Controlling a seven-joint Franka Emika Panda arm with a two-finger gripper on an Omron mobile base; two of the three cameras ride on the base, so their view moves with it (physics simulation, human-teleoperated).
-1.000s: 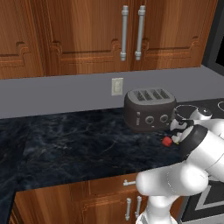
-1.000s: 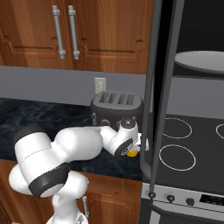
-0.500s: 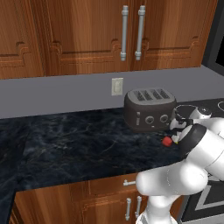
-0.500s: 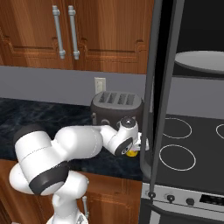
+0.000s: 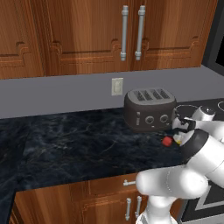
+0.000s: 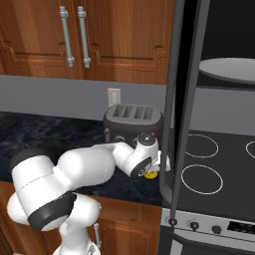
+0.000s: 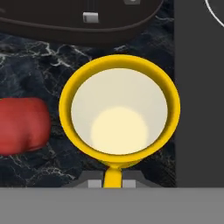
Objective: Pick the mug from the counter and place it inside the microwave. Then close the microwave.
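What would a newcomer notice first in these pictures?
First, the yellow mug seen from above in the hand view, on the dark counter, with the gripper shut on its handle. A red object lies beside it. Behind stands the toaster, and the microwave hangs open above the stovetop.

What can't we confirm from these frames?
- Mug: in both base views the arm's wrist covers nearly all of it; only a yellow sliver shows.
- Tool tips: at the hand view's bottom edge, on either side of the mug's handle; actual contact isn't visible.
- Red object: cut off by the hand view's left edge, identity unclear.
- Microwave: cut off by the right base view's edges.
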